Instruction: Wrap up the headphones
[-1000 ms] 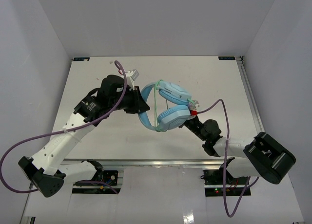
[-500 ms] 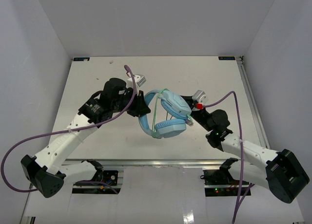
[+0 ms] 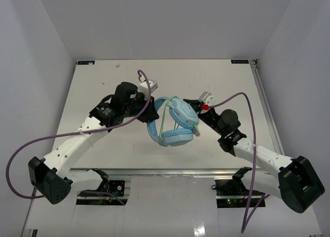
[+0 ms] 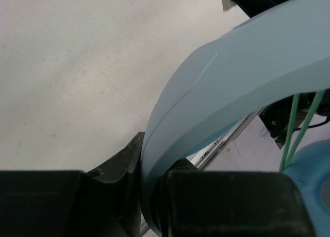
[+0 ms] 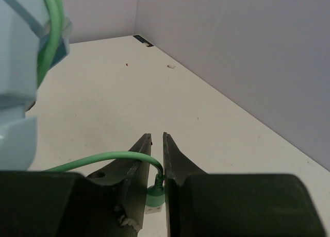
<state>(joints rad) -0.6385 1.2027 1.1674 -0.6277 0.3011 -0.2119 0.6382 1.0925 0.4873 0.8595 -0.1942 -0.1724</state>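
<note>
The light blue headphones (image 3: pixel 178 122) are held above the table's middle, with the pale-green cord (image 3: pixel 164 118) looped round the headband. My left gripper (image 3: pixel 146 113) is shut on the headband (image 4: pixel 232 82), which fills the left wrist view; two cord strands (image 4: pixel 296 124) hang at its right. My right gripper (image 3: pixel 192 104) sits just right of the upper earcup (image 3: pixel 181 112) and is shut on the cord's plug (image 5: pixel 155 198). The cord (image 5: pixel 98 158) curves left from the plug toward the earcup (image 5: pixel 20 67) in the right wrist view.
Thick purple robot cables (image 3: pixel 240 100) arc over both arms. The white table (image 3: pixel 93 92) ends at a metal rail (image 3: pixel 154 171) along the near edge. Grey walls (image 5: pixel 232 56) close in the back and sides.
My right gripper has risen with the plug at the right side of the headphones. The headphones have turned and shifted a little; the left gripper keeps its hold.
</note>
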